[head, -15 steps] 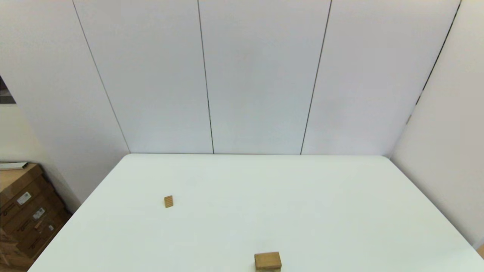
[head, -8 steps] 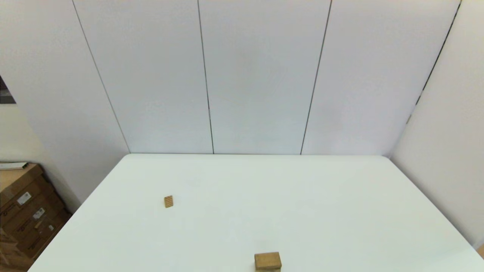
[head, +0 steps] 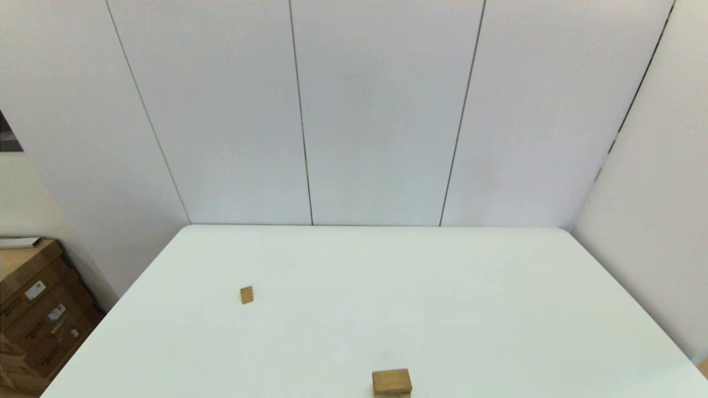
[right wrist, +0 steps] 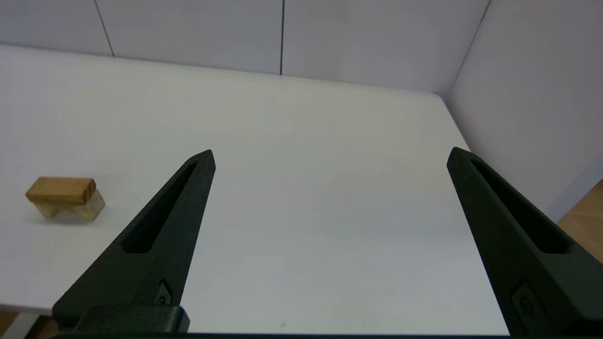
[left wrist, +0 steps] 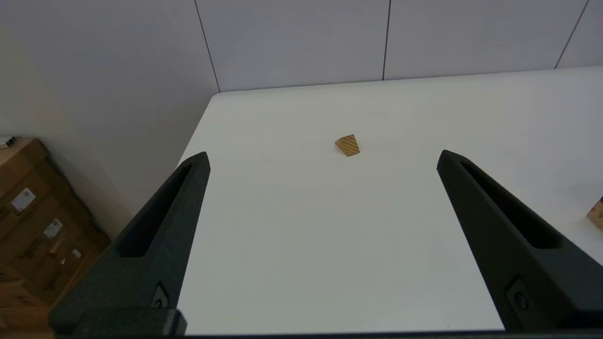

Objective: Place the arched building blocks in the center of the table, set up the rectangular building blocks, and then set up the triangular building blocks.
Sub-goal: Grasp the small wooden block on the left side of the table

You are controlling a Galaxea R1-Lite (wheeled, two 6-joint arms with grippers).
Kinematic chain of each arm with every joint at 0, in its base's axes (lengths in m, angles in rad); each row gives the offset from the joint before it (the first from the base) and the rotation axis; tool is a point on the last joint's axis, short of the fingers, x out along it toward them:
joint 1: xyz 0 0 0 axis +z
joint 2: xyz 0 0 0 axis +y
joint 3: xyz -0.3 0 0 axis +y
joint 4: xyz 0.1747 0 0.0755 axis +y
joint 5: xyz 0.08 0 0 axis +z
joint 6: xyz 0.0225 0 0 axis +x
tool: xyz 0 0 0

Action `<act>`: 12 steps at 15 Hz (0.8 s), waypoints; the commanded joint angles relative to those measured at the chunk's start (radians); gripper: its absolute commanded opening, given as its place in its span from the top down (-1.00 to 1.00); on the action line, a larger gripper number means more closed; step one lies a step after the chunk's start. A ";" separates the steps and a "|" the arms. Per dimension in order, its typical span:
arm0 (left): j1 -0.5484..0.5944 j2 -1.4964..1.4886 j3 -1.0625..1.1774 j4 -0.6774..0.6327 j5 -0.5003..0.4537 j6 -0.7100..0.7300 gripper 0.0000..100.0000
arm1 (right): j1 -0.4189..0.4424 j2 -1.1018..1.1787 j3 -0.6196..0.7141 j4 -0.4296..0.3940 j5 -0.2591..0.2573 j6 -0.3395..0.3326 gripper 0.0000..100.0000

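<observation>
The darker brown rectangular block (head: 391,380) lies flat on top of the pale arched block (head: 394,393) near the table's (head: 453,287) front edge, around the middle. From the right wrist view the slab (right wrist: 60,189) rests on the arch (right wrist: 92,208), whose hollow faces down. The small striped triangular block (head: 246,294) sits alone on the left part of the table. My left gripper (left wrist: 324,155) hovers open near the front left, with the wedge (left wrist: 347,145) ahead of it. At the front right my right gripper (right wrist: 332,151) is open and holds nothing. Neither arm shows in the head view.
Cardboard boxes (head: 33,309) stand on the floor beyond the table's left edge. White wall panels rise along the far edge (head: 376,166) and close to the right edge (head: 652,232).
</observation>
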 commanded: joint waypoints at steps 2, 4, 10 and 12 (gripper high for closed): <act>0.000 0.006 -0.023 0.015 0.002 0.050 -1.00 | 0.000 0.002 0.006 -0.006 -0.011 0.072 -1.00; 0.002 0.206 -0.155 0.113 0.030 0.016 -1.00 | 0.000 0.002 0.006 -0.006 -0.017 0.073 -1.00; -0.033 1.302 -0.637 0.032 0.030 -0.330 -1.00 | 0.000 0.002 0.006 -0.006 -0.017 0.075 -1.00; -0.127 1.473 -0.727 0.008 0.030 -0.472 -1.00 | 0.000 0.002 0.006 -0.006 -0.017 0.075 -1.00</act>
